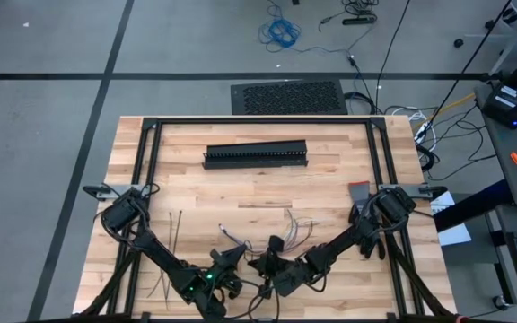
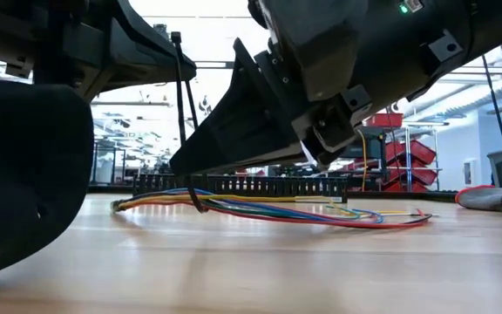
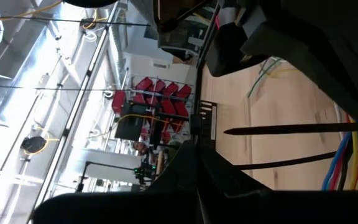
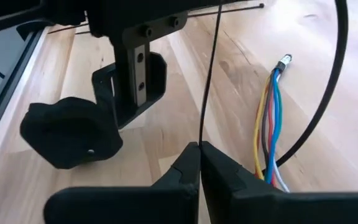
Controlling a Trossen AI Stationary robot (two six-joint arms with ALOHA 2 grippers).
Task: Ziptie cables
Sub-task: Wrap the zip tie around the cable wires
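Looking down from the high view, we see both arms meeting low in the frame's centre over the wooden table (image 1: 240,179). Left gripper (image 1: 232,267) sits just left of centre, right gripper (image 1: 272,260) just right of it, nearly touching.

Right gripper (image 4: 200,163): in its wrist view we see the fingers pressed together with a thin dark ziptie (image 4: 211,74) pinched between the tips, running straight up the frame. That strip curves round in a loop at the right side and drops down by the cables (image 4: 272,124), which lie on the wood at right of frame, red, yellow, blue and grey strands fanned out.

Left gripper: fingers (image 3: 185,174) closed too in its wrist view; we cannot tell from the frames whether it has hold of anything. Two dark strips cross the right half of that view, near coloured wires at the lower right edge.

Low view: cables (image 2: 277,209) are spread flat across mid-frame on the table, a dark ziptie (image 2: 184,113) rising from them up to the arm bodies above.

Spare zipties (image 1: 176,229) lie left of centre in the high view. Black slotted duct (image 1: 256,154) sits in the upper middle of the table, well apart from the grippers.
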